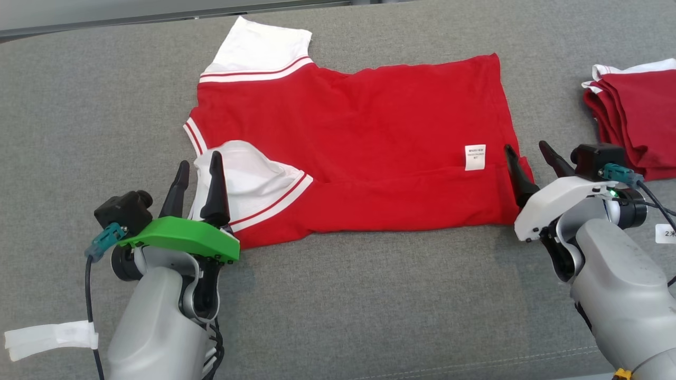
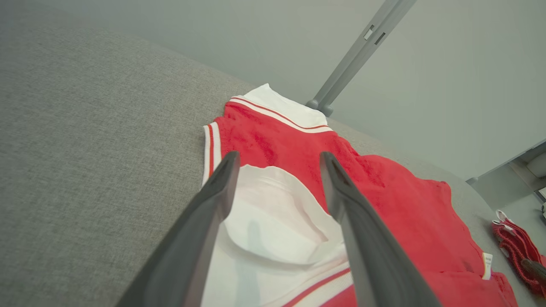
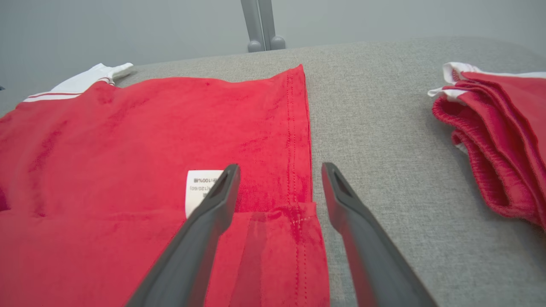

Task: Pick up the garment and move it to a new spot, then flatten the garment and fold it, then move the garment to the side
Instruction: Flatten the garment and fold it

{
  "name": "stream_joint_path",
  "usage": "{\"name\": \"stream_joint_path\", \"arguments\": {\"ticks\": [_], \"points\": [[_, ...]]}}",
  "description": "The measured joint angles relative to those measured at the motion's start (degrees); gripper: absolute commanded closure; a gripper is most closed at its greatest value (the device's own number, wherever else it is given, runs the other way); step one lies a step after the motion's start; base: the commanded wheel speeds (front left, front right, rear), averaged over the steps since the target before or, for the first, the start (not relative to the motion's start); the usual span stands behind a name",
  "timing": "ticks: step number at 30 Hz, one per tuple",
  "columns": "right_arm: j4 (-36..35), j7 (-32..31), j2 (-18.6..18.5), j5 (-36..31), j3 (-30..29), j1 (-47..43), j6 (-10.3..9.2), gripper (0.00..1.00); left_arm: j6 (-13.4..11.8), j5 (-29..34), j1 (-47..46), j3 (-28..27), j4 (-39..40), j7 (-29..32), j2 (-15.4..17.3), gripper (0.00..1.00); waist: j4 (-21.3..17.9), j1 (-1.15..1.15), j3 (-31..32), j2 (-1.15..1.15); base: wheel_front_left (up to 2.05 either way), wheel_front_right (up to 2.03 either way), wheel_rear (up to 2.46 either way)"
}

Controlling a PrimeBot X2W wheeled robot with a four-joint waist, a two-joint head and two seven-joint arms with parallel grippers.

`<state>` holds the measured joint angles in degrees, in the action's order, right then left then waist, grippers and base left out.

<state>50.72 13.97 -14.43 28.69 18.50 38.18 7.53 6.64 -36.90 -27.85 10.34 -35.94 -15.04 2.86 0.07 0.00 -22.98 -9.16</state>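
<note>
We find the shirt (image 1: 348, 153), red with white sleeves, spread flat on the middle of the grey desk (image 1: 79, 105). Its near long edge is folded over onto the body. A white label (image 1: 475, 157) shows close to its hem. One sleeve (image 1: 261, 47) lies flat at the shirt's far left corner; the other sleeve (image 1: 248, 177) is folded in over its near left corner.

The left gripper (image 1: 199, 159) stands over that near sleeve, released, fingers spread and grasping nothing. The right gripper (image 1: 525, 145) is at the shirt's near hem corner, also released, with one finger over the folded edge and the other over bare desk.

Well to the right of the shirt lies a pile (image 1: 634, 121) of folded red cloth. A strip of white tape (image 1: 47, 340) lies well off its near left.
</note>
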Motion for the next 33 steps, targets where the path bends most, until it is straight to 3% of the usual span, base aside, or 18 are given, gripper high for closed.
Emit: {"name": "stream_joint_path", "arguments": {"ticks": [5, 13, 21, 33], "points": [[-1.0, 0.9, -0.7, 0.7, -0.6, 0.2, 0.00, 0.00, 0.5, -0.4, 0.0, 0.6, 2.2, 0.0, 0.0, 0.00, -0.2, 0.00, 0.2, 0.00, 0.00, 0.00, 0.00], [-11.3, 1.1, -1.7, -1.7, -8.7, -6.0, 0.00, 0.00, 0.6, 0.7, 4.5, -1.6, 7.5, 0.0, 0.6, 0.00, -0.3, 0.00, 1.1, -0.01, 0.00, 0.00, 0.00], [-20.2, 1.1, 1.0, -4.7, -13.7, -15.6, -0.01, 0.00, 0.3, 0.6, 12.8, -2.7, 10.1, 0.6, 1.6, 0.00, -0.3, 0.00, 3.2, -0.01, 0.00, 0.00, 0.00], [-27.8, 1.1, 5.2, -6.1, -17.4, -24.2, -0.01, 0.00, -3.2, -4.2, 19.2, -2.7, 9.4, 6.3, 0.9, 0.00, -1.1, 0.00, 4.7, -0.01, 0.00, 0.00, 0.00]]}}
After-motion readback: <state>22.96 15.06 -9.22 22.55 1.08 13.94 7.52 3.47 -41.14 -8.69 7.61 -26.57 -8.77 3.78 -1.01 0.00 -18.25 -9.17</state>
